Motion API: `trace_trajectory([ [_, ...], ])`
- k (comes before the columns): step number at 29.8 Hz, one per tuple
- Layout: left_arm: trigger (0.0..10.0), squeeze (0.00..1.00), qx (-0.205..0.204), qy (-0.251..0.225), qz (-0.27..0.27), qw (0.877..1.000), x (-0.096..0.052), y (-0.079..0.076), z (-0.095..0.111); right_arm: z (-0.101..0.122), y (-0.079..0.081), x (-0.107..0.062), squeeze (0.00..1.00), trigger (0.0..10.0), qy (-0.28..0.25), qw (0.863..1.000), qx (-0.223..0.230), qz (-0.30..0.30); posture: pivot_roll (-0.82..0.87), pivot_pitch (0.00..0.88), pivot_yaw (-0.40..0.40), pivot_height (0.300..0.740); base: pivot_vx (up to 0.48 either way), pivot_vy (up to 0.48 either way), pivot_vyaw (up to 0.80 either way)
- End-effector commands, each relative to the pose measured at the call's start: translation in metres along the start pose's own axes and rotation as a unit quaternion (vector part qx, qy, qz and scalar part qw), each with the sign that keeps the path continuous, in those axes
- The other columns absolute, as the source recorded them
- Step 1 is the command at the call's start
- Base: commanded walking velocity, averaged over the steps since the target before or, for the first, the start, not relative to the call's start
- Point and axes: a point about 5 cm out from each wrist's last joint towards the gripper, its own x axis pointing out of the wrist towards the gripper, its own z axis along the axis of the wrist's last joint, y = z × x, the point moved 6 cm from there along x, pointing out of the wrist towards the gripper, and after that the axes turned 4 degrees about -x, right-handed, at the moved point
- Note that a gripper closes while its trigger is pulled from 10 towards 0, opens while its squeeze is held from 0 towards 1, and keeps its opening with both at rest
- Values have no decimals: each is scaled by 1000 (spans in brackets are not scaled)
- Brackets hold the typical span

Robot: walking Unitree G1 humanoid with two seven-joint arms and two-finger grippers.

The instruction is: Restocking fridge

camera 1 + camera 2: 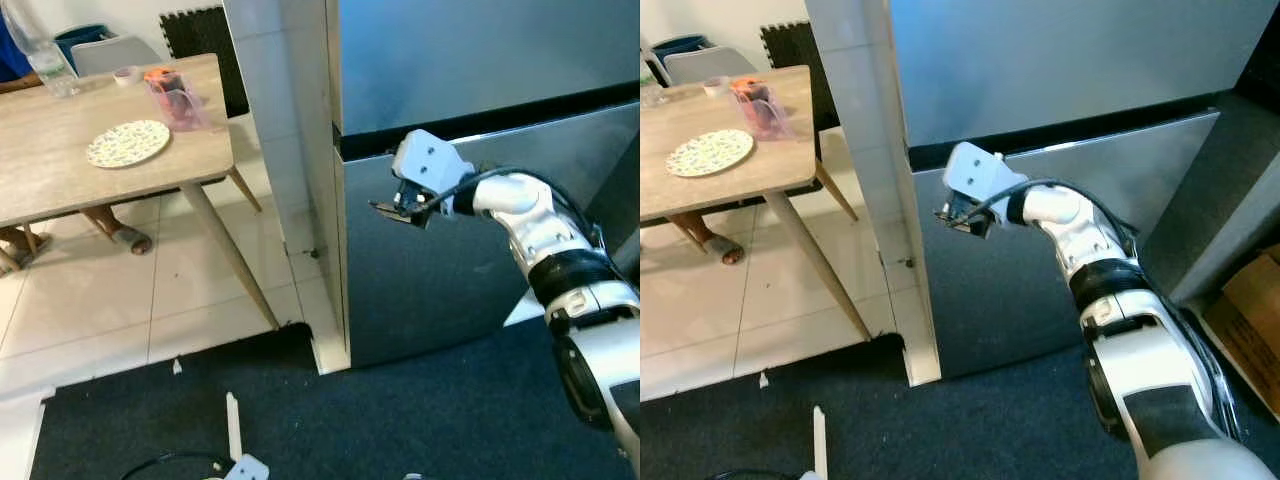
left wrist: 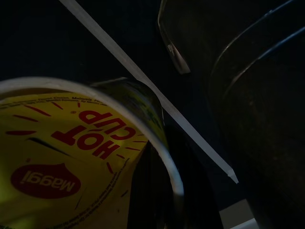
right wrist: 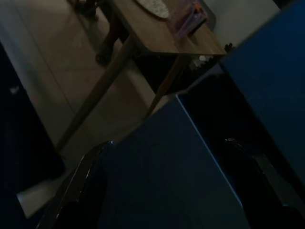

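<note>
The silver fridge has an upper door (image 1: 480, 50) and a lower door (image 1: 450, 270), both closed, with a dark gap between them. My right gripper (image 1: 395, 210) is at the left end of that gap, near the top left corner of the lower door. In the right wrist view its fingers (image 3: 81, 181) stand open, wide apart, with the door's edge seen beyond, between them. A yellow Maggi Hot Cup (image 2: 71, 157) sits very close in the dark left wrist view, with my left gripper (image 2: 143, 95) shut on it.
A white tiled pillar (image 1: 285, 150) stands just left of the fridge. Further left a wooden table (image 1: 60, 190) holds a plate (image 1: 127, 143), a pink container (image 1: 175, 98) and a bottle (image 1: 45, 55). A person's sandalled foot (image 1: 125, 238) is under it. A cardboard box (image 1: 1250, 310) sits right of the fridge.
</note>
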Motion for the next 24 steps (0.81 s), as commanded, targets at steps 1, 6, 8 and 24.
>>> trace_trajectory([
  [1, 10000, 0, 11, -4, -3, 1000, 1, -8, 1, 4, 1, 5, 0, 10000, 3, 1000, -24, 9, -6, 131, -24, 740, 0, 0, 0],
  [6, 10000, 0, 14, -8, -6, 1000, 2, -8, 4, 3, 2, 9, 0, 10000, 20, 998, -54, 18, -9, 140, -26, 740, 0, 0, 0],
  [8, 10000, 0, 15, -10, -7, 1000, 2, -9, 5, 2, 2, 10, 0, 10000, 26, 998, -63, 19, -9, 140, -26, 740, 0, 0, 0],
  [24, 10000, 0, 22, -16, -8, 1000, 1, -10, 5, 3, -30, 16, 0, 10000, 86, 988, -118, -42, 14, 180, -44, 740, 0, 0, 0],
])
